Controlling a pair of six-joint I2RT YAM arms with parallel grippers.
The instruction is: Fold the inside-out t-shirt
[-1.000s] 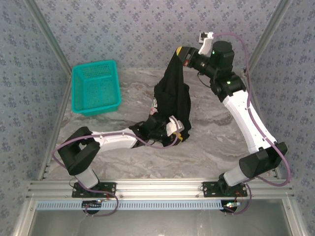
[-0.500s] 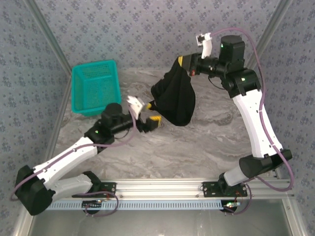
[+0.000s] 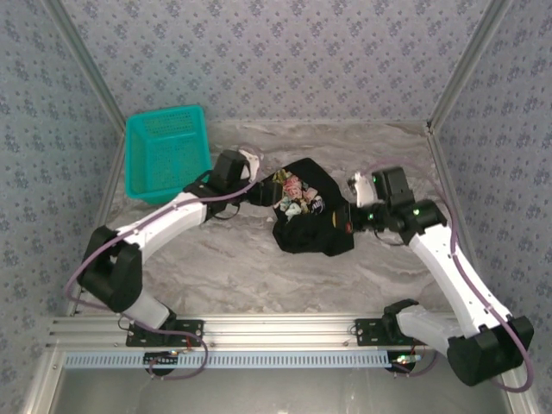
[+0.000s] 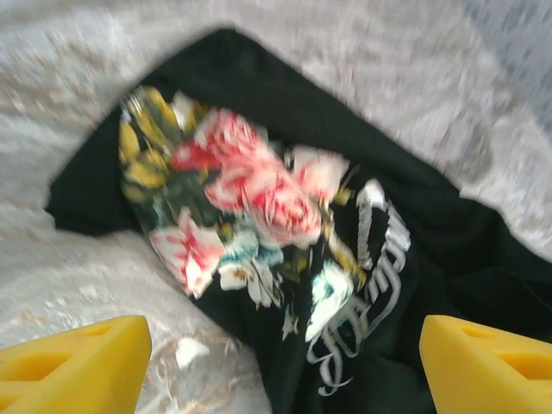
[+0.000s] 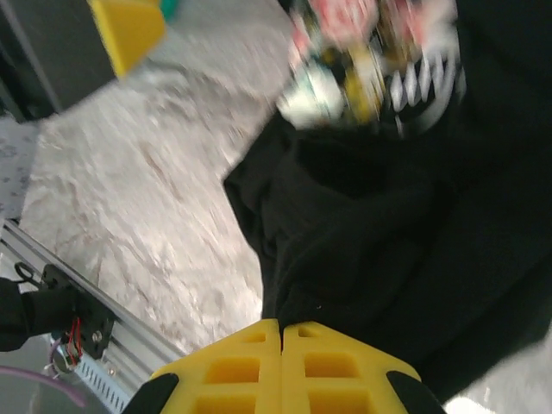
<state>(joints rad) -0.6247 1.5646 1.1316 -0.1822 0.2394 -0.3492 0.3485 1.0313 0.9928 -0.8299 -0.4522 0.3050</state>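
**Black t-shirt in a heap mid-surface, one end effector clamped on it**

The t-shirt (image 3: 312,226) lies crumpled on the surface (image 3: 250,272), about halfway across and a little toward the far side, in a loose lump rather than spread flat. Its print (image 3: 296,197) faces up on the half nearer the left arm. The left wrist view shows the t-shirt (image 4: 448,259) with the print (image 4: 259,207) as pink and red roses, yellow leaves and white lettering, all somewhat blurred. The rest of the cloth is plain black and falls in soft folds toward the right arm.

The right end effector (image 3: 349,222) is raised above the surface at the shirt's right edge. From its own wrist camera, the right end effector (image 5: 282,326) has its yellow fingers pressed together, and a bunch of the black t-shirt (image 5: 405,216) is gathered right at their tips — clamped on the cloth.

The left end effector (image 3: 261,191) reaches in from the other side, just beside the printed end. In its wrist view the left end effector (image 4: 280,345) has its two yellow fingers (image 4: 78,362) standing wide apart with the shirt lying between and beyond them — nothing is gripped.

A teal mesh basket (image 3: 168,155) stands at the far left corner of the surface, apart from the shirt.
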